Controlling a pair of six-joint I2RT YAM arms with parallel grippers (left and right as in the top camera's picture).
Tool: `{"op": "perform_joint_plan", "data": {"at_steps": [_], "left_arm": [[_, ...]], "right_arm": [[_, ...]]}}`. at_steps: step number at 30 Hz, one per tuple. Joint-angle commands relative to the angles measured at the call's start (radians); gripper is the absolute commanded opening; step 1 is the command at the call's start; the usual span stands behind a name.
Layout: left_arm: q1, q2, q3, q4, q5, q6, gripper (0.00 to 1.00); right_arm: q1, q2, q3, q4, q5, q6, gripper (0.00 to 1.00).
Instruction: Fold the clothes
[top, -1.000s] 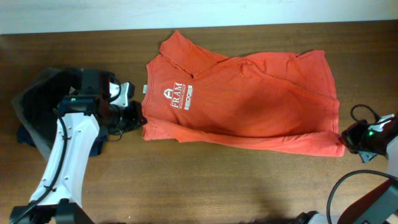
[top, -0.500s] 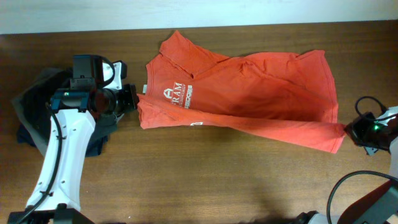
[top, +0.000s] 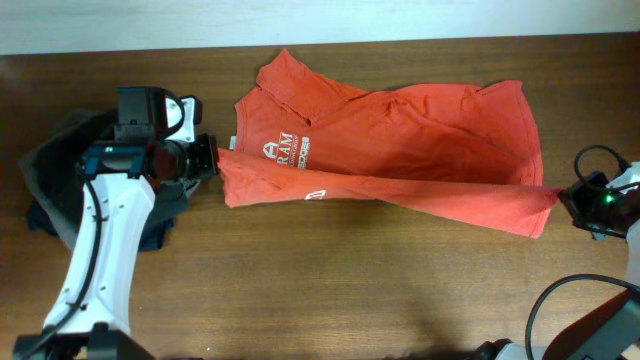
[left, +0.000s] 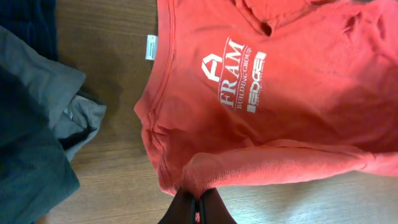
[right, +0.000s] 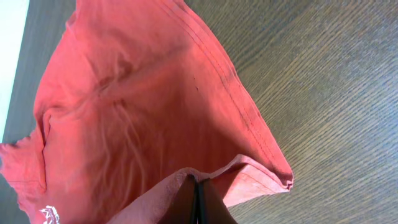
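The red-orange shirt (top: 400, 150) lies spread across the middle of the wooden table, white lettering (top: 285, 152) near its left end. Its near edge is lifted into a taut band between both grippers. My left gripper (top: 212, 160) is shut on the shirt's left edge; in the left wrist view the black fingers (left: 198, 208) pinch the red cloth (left: 261, 106). At the right, my right gripper (top: 562, 195) is shut on the hem corner, and the right wrist view shows its fingers (right: 198, 199) closed on a fold of the shirt (right: 124, 112).
A pile of dark grey and navy garments (top: 60, 180) sits at the left, under the left arm, also seen as grey cloth (left: 37, 124) in the left wrist view. A black cable (top: 590, 160) loops by the right arm. Bare wood fills the near half.
Both grippers have lifted the shirt's near edge and carried it toward the far side. The band of cloth between them is now tighter and straighter over the shirt.
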Motion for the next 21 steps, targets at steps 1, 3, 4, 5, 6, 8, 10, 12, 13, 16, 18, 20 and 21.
{"op": "perform_joint_plan", "data": {"at_steps": [1,3,4,5,6,8,10,12,13,16,18,20,21], "left_arm": [[-0.022,0.068,0.021,0.007,-0.021,0.035,0.01],[-0.027,0.097,0.022,0.020,-0.027,0.039,0.01],[-0.028,0.109,0.021,0.031,-0.032,0.039,0.01],[-0.028,0.120,0.021,0.044,-0.033,0.039,0.01],[-0.028,0.134,0.021,0.064,-0.034,0.039,0.01],[-0.028,0.145,0.021,0.085,-0.040,0.039,0.01],[-0.028,0.159,0.021,0.108,-0.056,0.039,0.01],[-0.028,0.173,0.021,0.125,-0.066,0.048,0.01],[-0.028,0.184,0.021,0.135,-0.066,0.058,0.01],[-0.028,0.219,0.021,0.164,-0.071,0.062,0.01],[-0.028,0.232,0.021,0.179,-0.070,0.062,0.01],[-0.028,0.243,0.021,0.192,-0.071,0.062,0.02],[-0.028,0.249,0.021,0.199,-0.071,0.062,0.06]], "right_arm": [[0.003,-0.014,0.021,0.012,-0.010,-0.002,0.04],[0.008,-0.014,0.021,0.018,-0.008,-0.003,0.04],[0.014,-0.011,0.021,0.028,-0.009,-0.002,0.04],[0.023,-0.008,0.021,0.041,-0.008,-0.002,0.04],[0.038,0.002,0.021,0.068,-0.008,-0.002,0.04],[0.058,0.018,0.021,0.102,-0.008,-0.002,0.04],[0.083,0.036,0.021,0.141,-0.008,-0.002,0.04],[0.103,0.053,0.021,0.172,0.004,0.002,0.04],[0.109,0.060,0.021,0.187,0.011,0.002,0.04],[0.115,0.084,0.021,0.206,0.050,0.009,0.04],[0.115,0.092,0.021,0.211,0.056,0.008,0.05],[0.115,0.100,0.021,0.222,0.056,0.008,0.30],[0.115,0.101,0.021,0.226,0.056,0.007,0.49]]}}
